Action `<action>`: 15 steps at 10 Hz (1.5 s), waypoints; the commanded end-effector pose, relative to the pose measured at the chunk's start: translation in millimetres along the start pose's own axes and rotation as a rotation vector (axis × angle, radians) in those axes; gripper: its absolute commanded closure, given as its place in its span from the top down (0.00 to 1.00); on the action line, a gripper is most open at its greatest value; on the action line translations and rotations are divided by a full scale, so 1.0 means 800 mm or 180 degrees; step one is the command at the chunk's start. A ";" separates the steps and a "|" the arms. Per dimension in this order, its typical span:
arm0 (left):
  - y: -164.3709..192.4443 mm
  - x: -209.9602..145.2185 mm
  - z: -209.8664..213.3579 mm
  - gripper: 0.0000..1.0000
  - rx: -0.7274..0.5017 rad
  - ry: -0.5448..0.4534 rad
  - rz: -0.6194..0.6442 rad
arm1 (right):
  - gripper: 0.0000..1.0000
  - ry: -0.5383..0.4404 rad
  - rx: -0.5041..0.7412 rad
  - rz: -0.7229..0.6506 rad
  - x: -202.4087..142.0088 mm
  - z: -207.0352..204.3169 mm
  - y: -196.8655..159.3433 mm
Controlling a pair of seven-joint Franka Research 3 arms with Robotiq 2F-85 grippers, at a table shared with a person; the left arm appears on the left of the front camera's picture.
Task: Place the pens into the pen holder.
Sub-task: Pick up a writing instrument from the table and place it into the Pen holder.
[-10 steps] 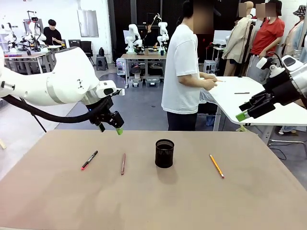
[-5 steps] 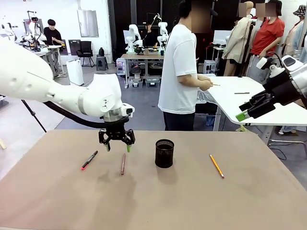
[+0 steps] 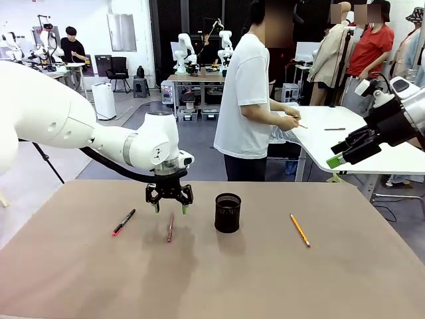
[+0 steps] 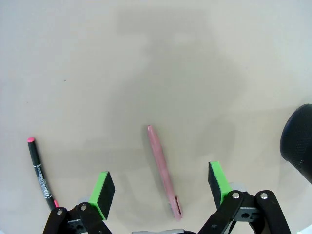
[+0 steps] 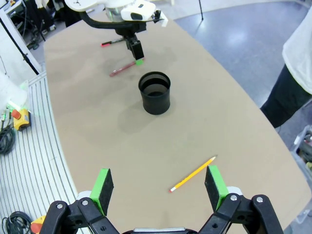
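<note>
My left gripper [image 3: 170,209] hangs open over the brown pen [image 3: 170,227], with bare table [image 3: 265,286] around it. The holder [image 3: 228,212] stands near, to its right. My right gripper [image 5: 159,187] is open, high beyond the pencil [image 3: 299,230].

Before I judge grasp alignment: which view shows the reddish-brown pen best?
Left wrist view: the reddish-brown pen lies whole and close, framed by the open left gripper. Front view shows it thin; right wrist view, small and far.
</note>
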State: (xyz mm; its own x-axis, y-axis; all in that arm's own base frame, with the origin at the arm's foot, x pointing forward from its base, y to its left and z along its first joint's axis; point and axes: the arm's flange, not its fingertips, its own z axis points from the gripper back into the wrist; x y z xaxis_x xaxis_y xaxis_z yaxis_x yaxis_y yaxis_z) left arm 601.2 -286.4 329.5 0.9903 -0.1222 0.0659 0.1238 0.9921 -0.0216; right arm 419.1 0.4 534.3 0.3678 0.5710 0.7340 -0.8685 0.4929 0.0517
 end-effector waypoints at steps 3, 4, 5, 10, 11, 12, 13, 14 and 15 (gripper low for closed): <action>-0.001 -0.001 0.000 1.00 -0.0001 0.0003 -0.0004 | 1.00 -0.0094 0.0027 0.0000 0.001 -0.002 0.001; -0.006 -0.002 -0.008 1.00 0.0008 0.0018 0.0055 | 1.00 -0.0094 0.0027 0.0000 0.001 -0.002 0.001; -0.007 -0.004 -0.013 1.00 0.0025 0.0059 0.0101 | 1.00 -0.0094 0.0027 0.0000 0.001 -0.002 0.001; 0.000 -0.016 -0.020 1.00 0.0039 0.0019 0.0271 | 1.00 -0.0094 0.0027 0.0000 0.001 -0.002 0.001; 0.001 -0.017 -0.022 1.00 0.0028 0.0019 0.0290 | 1.00 -0.0094 0.0027 0.0000 0.001 -0.002 0.001; 0.001 -0.018 -0.025 1.00 0.0007 0.0021 0.0321 | 1.00 -0.0094 0.0027 0.0000 0.001 -0.002 0.001; 0.001 -0.020 -0.030 1.00 -0.0004 0.0046 0.0325 | 1.00 -0.0094 0.0027 0.0000 0.001 -0.002 0.001; 0.002 -0.019 -0.032 1.00 0.0003 0.0050 0.0323 | 1.00 -0.0094 0.0027 0.0000 0.001 -0.002 0.001; 0.002 -0.020 -0.034 0.93 0.0028 0.0038 0.0266 | 1.00 -0.0094 0.0027 0.0000 0.001 -0.002 0.001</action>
State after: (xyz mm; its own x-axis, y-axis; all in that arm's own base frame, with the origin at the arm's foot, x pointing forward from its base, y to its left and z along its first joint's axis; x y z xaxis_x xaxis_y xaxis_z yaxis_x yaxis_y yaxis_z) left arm 592.7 -287.1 302.4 0.9981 -0.0497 0.0373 0.0505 0.9985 -0.0204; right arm 419.1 0.4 534.3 0.3678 0.5710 0.7340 -0.8685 0.4929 0.0517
